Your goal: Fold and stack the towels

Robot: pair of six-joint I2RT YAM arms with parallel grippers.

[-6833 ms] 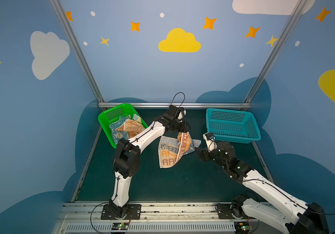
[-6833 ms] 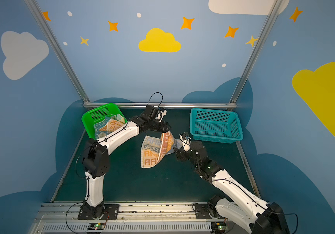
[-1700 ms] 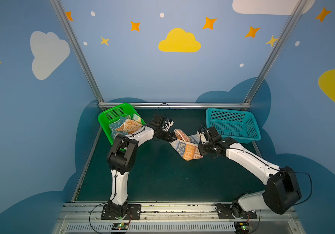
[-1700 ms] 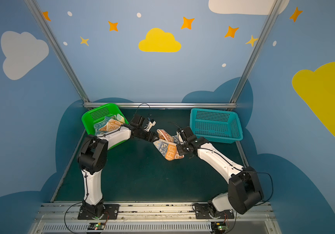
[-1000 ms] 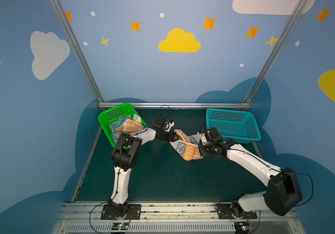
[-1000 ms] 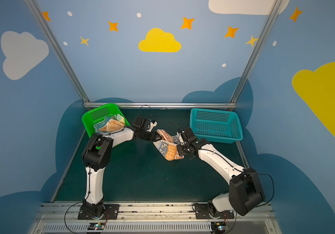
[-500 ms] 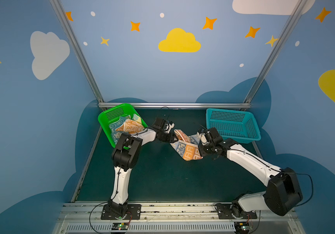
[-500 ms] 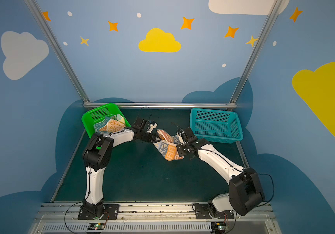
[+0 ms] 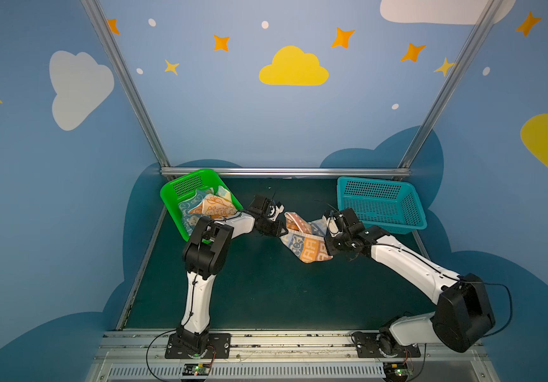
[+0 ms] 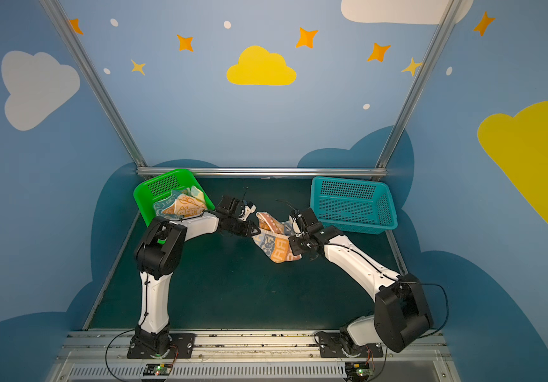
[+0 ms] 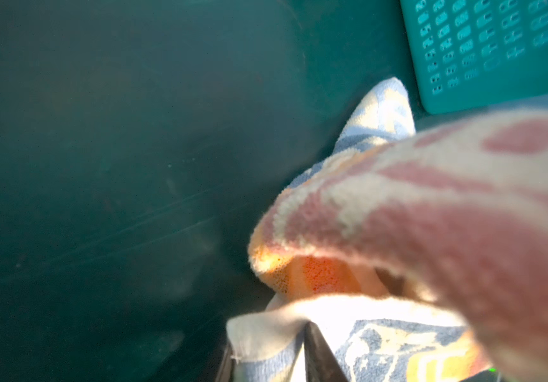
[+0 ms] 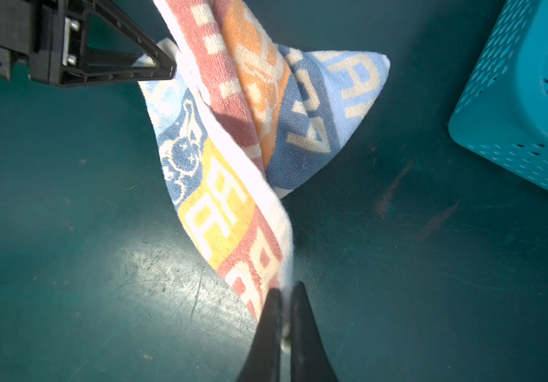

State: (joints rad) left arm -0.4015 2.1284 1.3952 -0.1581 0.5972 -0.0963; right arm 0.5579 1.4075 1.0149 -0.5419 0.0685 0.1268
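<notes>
Green tabletop (image 9: 266, 291), both arms (image 9: 196, 297) (image 9: 408, 264) low toward one towel (image 9: 302, 243), right pincer (image 12: 282, 297) tight on its hem (left pincer (image 12: 171, 70) unclear).

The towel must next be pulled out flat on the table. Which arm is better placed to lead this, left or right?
Probably the right. The right gripper is shut on the towel at its white hem. The left gripper is at the opposite corner, but its grip is unclear.
</notes>
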